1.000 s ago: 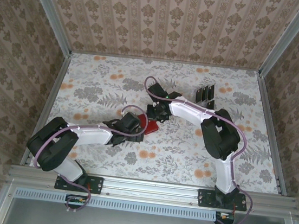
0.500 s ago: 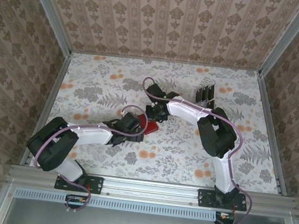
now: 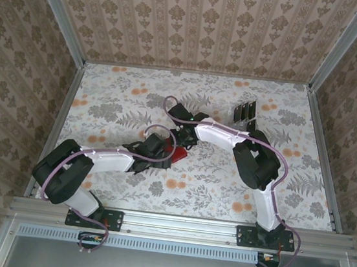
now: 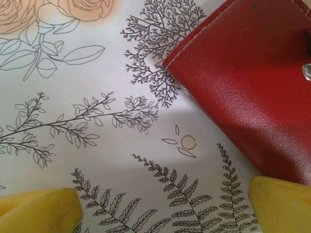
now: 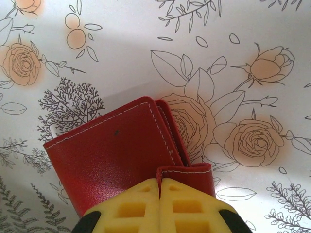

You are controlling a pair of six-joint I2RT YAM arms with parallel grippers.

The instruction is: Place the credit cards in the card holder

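Observation:
The card holder is a red folding wallet lying on the floral table, also seen as a red patch in the top view. My right gripper is shut, its yellow fingertips pinching the wallet's closing tab. My left gripper is open just left of the card holder, and its right fingertip sits at the wallet's lower edge. Nothing lies between its fingers. The credit cards are dark and stand upright in a small rack at the back right.
Patterned walls close in the table on three sides, with metal rails along its edges. Both arms cross over the table's middle. Bare floral cloth lies in front of the wallet and to the far left.
My right arm's wrist and forearm have swung a little to the left while staying shut on the tab. The left arm has not moved.

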